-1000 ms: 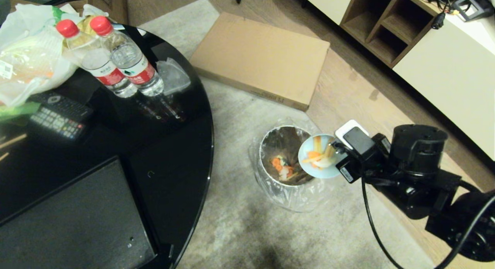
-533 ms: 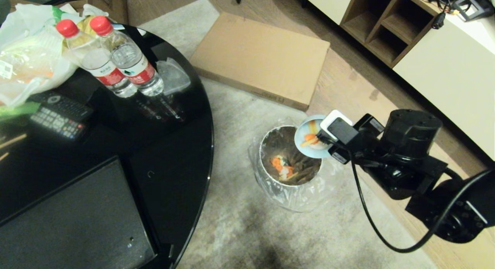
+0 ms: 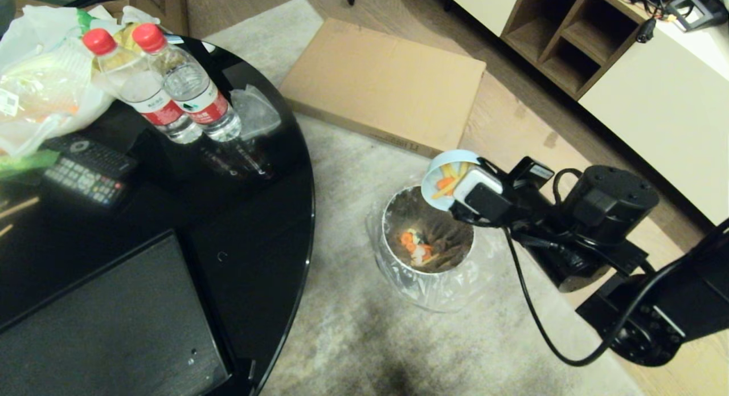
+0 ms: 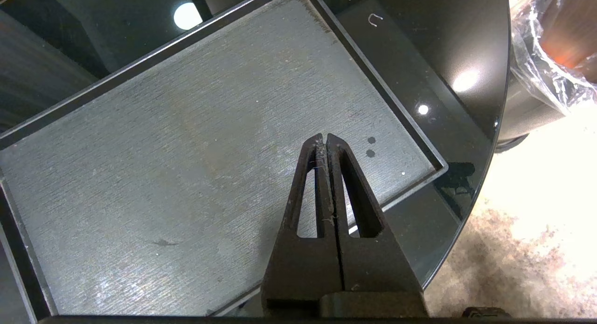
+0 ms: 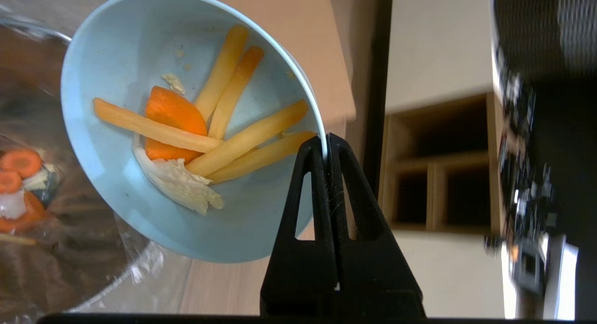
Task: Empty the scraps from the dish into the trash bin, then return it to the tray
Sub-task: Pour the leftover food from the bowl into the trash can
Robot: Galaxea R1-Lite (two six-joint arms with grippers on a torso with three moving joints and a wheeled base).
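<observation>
My jaws pinch the dish (image 5: 116, 105) by its rim, tipped over the trash bin's (image 3: 398, 265) far edge — scraps (image 5: 210, 133) cling inside. I judge a steeper tilt comes next — the tray (image 4: 186, 128) waits.

Left gripper (image 4: 326, 142), black, fingers pressed together, is seen above the flat black rectangular tray (image 4: 186, 142) with matte textured surface, near its corner. Tray is set on the glossy black round table (image 4: 447, 58). Beyond the table edge, the crinkly plastic-lined metal trash bin (image 4: 545, 72) is seen.
</observation>
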